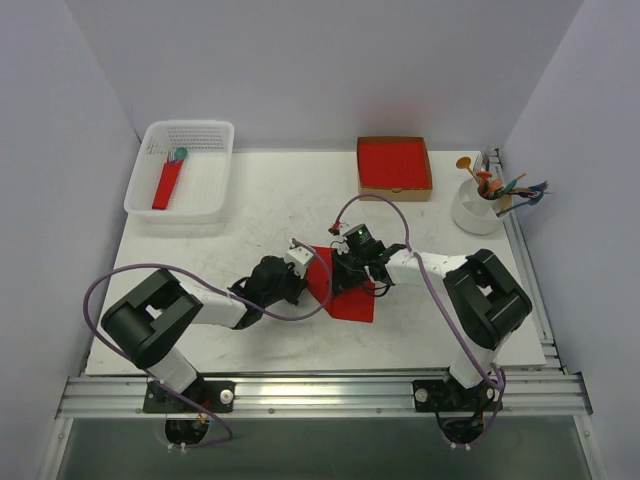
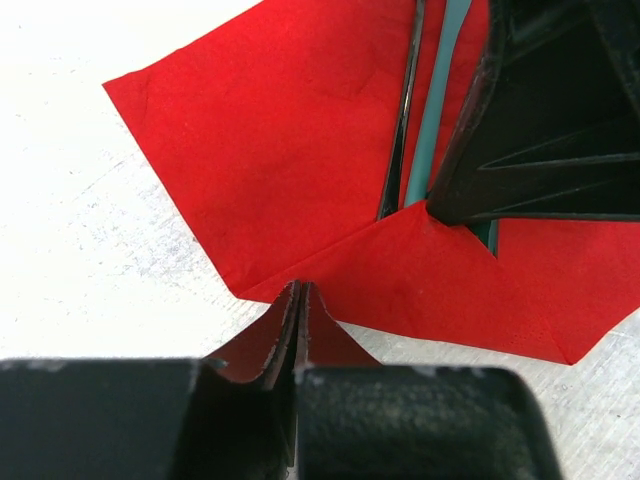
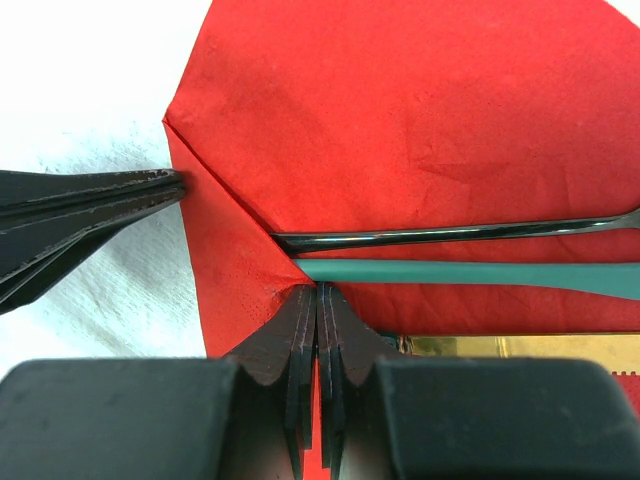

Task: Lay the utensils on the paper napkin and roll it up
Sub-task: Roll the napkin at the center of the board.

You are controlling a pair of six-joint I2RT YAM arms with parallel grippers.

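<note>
At the centre of a white table [image 1: 240, 215], the paper napkin [image 1: 355, 300] is lying flat, one corner folded over the handle ends of the utensils [image 3: 450, 236], slim dark, teal and gold pieces lying side by side. Left tool [image 2: 300, 325] is pinching the fold's edge; right tool [image 3: 318, 335], tips pressed together, is touching the fold beside the handles. Such thin paper is looking light, soft, easily torn; the cutlery stiff and slippery, so gripping the folded edge is seeming wisest. Pale walls are closing in three sides.
</note>
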